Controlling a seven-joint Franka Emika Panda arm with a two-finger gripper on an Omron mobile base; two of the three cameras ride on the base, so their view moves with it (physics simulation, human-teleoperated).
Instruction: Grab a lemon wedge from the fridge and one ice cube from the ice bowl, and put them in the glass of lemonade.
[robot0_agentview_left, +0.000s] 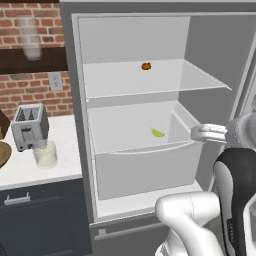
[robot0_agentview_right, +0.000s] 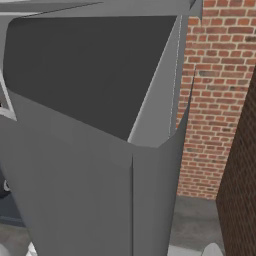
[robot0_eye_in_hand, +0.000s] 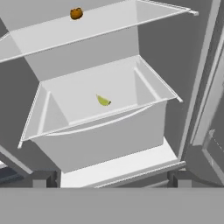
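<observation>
Over the arm, left base view: we are looking into the open fridge (robot0_agentview_left: 210, 45), its pale interior facing us.
Upper shelf: a small round orange item (robot0_agentview_left: 146, 65) is sitting near the middle of the glass shelf (robot0_agentview_left: 200, 77).
Drawer: the lemon wedge (robot0_agentview_left: 157, 132) is lying on the floor of the open white drawer (robot0_agentview_left: 145, 172), toward its right half, apart from the walls.
Arm: the white arm is rising from the lower right, and its hand (robot0_agentview_left: 209, 133) is hanging just beside the drawer's right front corner, not touching the wedge.
Counter: on the white counter (robot0_agentview_left: 65, 150) left of the fridge, the glass of lemonade (robot0_agentview_left: 45, 153) is standing upright just in front of the silver toaster (robot0_agentview_left: 29, 126); a curved edge of the tan-brown ice bowl (robot0_agentview_left: 4, 154) is showing at the left border.
Wall shelf: a taller frosted glass (robot0_agentview_left: 30, 37) is standing against the brick.
Right base view: we are seeing the dark grey fridge door (robot0_agentview_right: 95, 150) up close, with a brick wall (robot0_agentview_right: 215, 95) to its right.
Hand view: we are looking down at the drawer (robot0_eye_in_hand: 100, 140), with the lemon wedge (robot0_eye_in_hand: 103, 101) lying near its middle and the orange item (robot0_eye_in_hand: 76, 13) on the shelf above.
Gripper (robot0_eye_in_hand: 111, 178): its two dark fingertips (robot0_eye_in_hand: 43, 178) are standing as far apart as they go, at the bottom corners, with nothing between them.
</observation>
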